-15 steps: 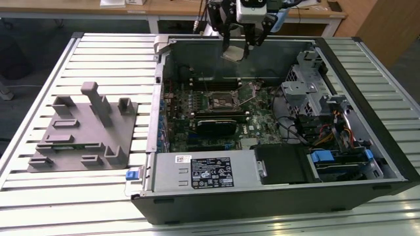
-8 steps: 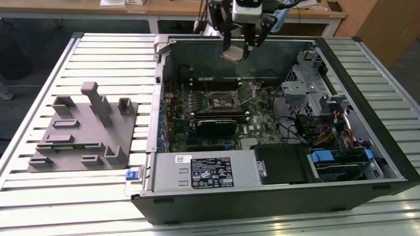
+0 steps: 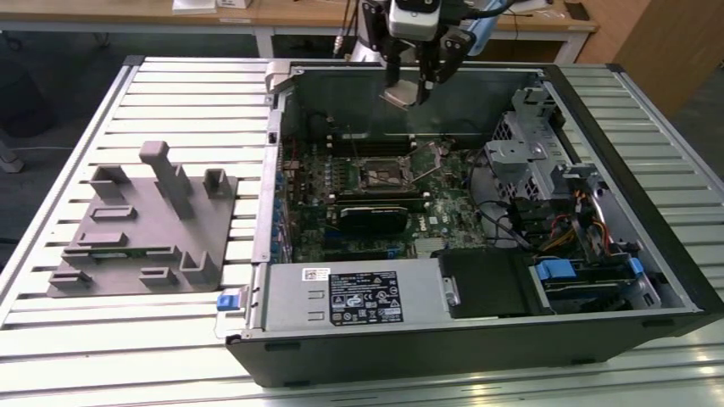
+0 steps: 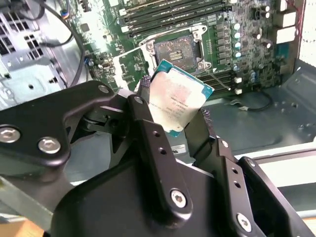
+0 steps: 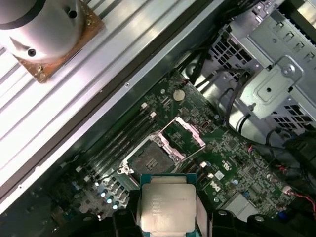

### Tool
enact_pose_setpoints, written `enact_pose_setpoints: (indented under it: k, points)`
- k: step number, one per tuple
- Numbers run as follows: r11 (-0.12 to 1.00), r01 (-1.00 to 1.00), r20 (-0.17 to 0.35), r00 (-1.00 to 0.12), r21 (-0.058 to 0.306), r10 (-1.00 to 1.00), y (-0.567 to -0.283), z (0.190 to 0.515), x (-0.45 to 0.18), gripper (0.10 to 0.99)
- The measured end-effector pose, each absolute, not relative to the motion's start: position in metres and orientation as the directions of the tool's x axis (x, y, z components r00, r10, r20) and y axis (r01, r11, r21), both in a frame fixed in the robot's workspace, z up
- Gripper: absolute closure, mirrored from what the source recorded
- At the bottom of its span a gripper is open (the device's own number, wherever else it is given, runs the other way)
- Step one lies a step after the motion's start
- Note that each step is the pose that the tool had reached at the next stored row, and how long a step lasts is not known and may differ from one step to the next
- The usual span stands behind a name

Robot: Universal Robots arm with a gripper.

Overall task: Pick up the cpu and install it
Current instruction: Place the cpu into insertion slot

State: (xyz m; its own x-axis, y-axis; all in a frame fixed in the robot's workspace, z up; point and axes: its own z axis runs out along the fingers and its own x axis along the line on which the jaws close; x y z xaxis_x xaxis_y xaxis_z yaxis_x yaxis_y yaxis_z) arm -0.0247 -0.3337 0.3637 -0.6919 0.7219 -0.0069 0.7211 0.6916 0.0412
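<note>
The pincer (image 4: 174,101) clamps the cpu (image 5: 167,207) by two opposite edges, fingers (image 4: 148,128) spaced to the chip's width; the open motherboard socket (image 5: 150,160) lies below, well apart.

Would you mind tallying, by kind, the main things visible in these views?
cpu: 1
gripper: 1
motherboard socket: 1
computer case: 1
power supply: 1
grey fixture plate: 1
Total: 6
</note>
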Motion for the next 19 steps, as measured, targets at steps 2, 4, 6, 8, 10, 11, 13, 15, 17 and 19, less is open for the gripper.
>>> enact_pose_setpoints:
  k: [2, 4, 6, 8, 10, 11, 13, 15, 17, 19]
  points:
    - [0.667, 0.743, -0.007, -0.668, 0.041, 0.744, -0.3337, 0.3633, -0.0248, 0.557]
    - [0.642, 0.766, -0.007, -0.642, 0.041, 0.767, -0.3337, 0.3628, -0.0247, 0.557]
    - [0.616, 0.786, -0.007, -0.617, 0.041, 0.787, -0.3336, 0.3623, -0.0247, 0.557]
    - [0.592, 0.805, -0.007, -0.592, 0.041, 0.806, -0.3335, 0.3619, -0.0247, 0.557]
    - [0.566, 0.823, -0.007, -0.566, 0.041, 0.824, -0.3335, 0.3614, -0.0247, 0.557]
    - [0.553, 0.832, -0.007, -0.553, 0.041, 0.833, -0.3335, 0.3612, -0.0247, 0.557]
    - [0.523, 0.851, -0.007, -0.523, 0.041, 0.852, -0.3334, 0.3605, -0.0247, 0.557]
    - [0.492, 0.870, -0.007, -0.492, 0.041, 0.870, -0.3334, 0.3598, -0.0247, 0.557]
    - [0.459, 0.888, -0.007, -0.459, 0.041, 0.888, -0.3334, 0.3590, -0.0247, 0.557]
    - [0.427, 0.903, -0.007, -0.427, 0.041, 0.904, -0.3334, 0.3580, -0.0247, 0.557]
